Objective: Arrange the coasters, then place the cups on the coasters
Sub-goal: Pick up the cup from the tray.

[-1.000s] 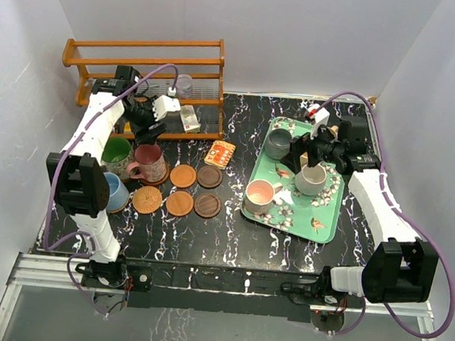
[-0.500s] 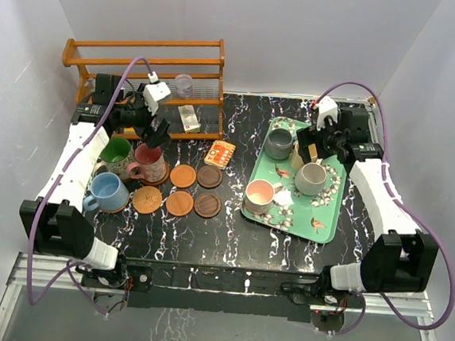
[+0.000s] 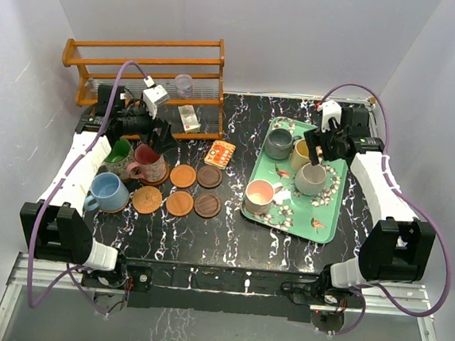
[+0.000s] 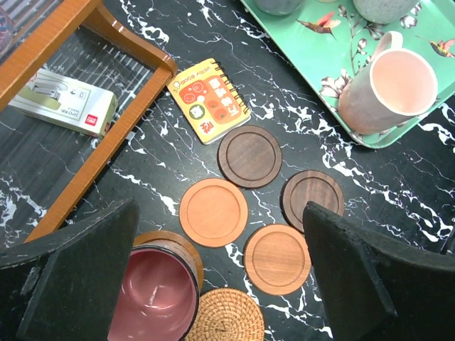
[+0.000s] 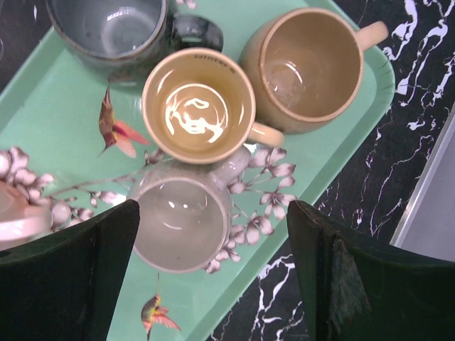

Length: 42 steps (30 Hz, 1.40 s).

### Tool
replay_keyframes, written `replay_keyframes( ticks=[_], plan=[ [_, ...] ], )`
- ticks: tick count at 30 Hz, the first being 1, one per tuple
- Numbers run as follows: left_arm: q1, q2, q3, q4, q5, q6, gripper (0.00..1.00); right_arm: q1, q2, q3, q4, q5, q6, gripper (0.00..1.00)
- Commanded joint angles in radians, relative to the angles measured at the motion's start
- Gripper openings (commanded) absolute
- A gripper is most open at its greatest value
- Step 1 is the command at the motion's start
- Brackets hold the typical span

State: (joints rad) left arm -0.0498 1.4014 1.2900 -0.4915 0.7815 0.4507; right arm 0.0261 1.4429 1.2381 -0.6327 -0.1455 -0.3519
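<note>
Near the left edge of the worktop the green mug (image 3: 117, 154), the blue mug (image 3: 108, 190) and the maroon mug (image 3: 147, 162) stand upright, mouths up. The blue and the maroon sit on coasters; under the green one I cannot tell. The left gripper (image 4: 219, 207) hovers beside the maroon mug, jaws wide apart, holding nothing.

Just to the right, five free coasters (image 3: 180, 204) lie flat in two rows. They are round, so no long axis.

On the right half of the worktop the tray (image 3: 323, 219) carries the pink mug (image 3: 259, 195), grey mug (image 3: 278, 143), yellow mug (image 5: 197, 106), off-white mug (image 3: 311, 178) and tan mug (image 5: 306, 67), all upright and crowded. The pink handle points right. The right gripper (image 5: 213, 213) hangs over the off-white mug, fingers spread, empty.

I judge these mugs stiff, rather heavy, glazed and slippery, easy to chip. The best hold is the wall at the rim, one finger inside, on the side free of neighbours.
</note>
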Motion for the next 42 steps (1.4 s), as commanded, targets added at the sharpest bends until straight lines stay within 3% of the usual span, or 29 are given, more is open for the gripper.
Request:
replay_keyframes(
  ticks=[1, 14, 22, 36, 42],
  plan=[
    [-0.012, -0.055, -0.002, 0.027, 0.065, -0.014, 0.97, 0.000, -0.001, 0.053, -0.059, 0.050, -0.087, 0.79],
    [-0.026, -0.051, -0.020, 0.036, 0.083, -0.018, 0.95, -0.006, 0.069, -0.025, -0.087, 0.159, 0.109, 0.63],
    [-0.027, -0.053, -0.035, 0.048, 0.085, -0.024, 0.95, -0.010, 0.099, -0.109, -0.051, 0.196, 0.148, 0.52],
    [-0.030, -0.059, -0.066, 0.065, 0.086, -0.007, 0.95, -0.013, 0.125, -0.083, -0.044, 0.150, 0.123, 0.07],
    [-0.043, -0.053, -0.072, 0.050, 0.085, 0.034, 0.94, -0.014, 0.074, -0.077, -0.089, 0.150, 0.045, 0.00]
  ],
)
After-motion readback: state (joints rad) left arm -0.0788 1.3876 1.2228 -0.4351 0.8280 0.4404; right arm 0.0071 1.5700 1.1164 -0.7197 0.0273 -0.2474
